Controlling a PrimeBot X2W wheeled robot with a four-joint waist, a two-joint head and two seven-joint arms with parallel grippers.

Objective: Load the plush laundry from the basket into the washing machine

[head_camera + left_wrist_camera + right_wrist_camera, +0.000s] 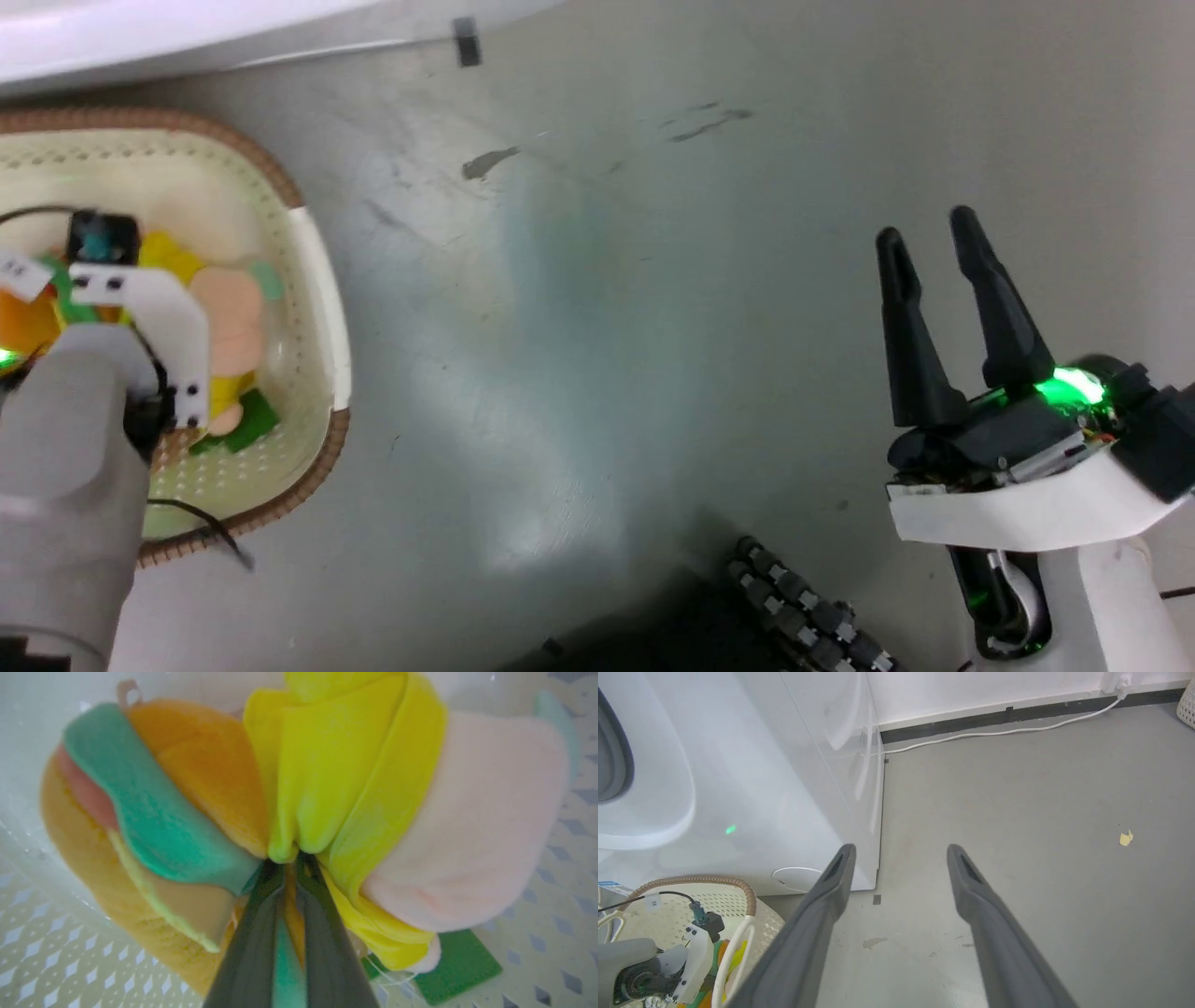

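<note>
The plush laundry point(327, 788) lies in the basket point(551, 896), its peach-pink head to the right and a separate orange, green-striped plush to the left. My left gripper point(290, 861) is shut on a fold of its yellow shirt. In the head view the left wrist hangs over the basket point(317, 271) and covers part of the plush point(229, 317). My right gripper point(929, 238) stands open above bare floor, far right of the basket. In the right wrist view that gripper point(901, 851) holds nothing, and the washing machine point(761, 788) stands just behind the basket point(714, 882).
A white cable point(994, 732) runs along the wall's dark skirting. A small yellow scrap point(1126, 838) lies on the grey floor point(607, 327), and another basket's corner point(1186, 704) shows at the far right. Dark ribbed cabling point(812, 607) of my base lies at the bottom.
</note>
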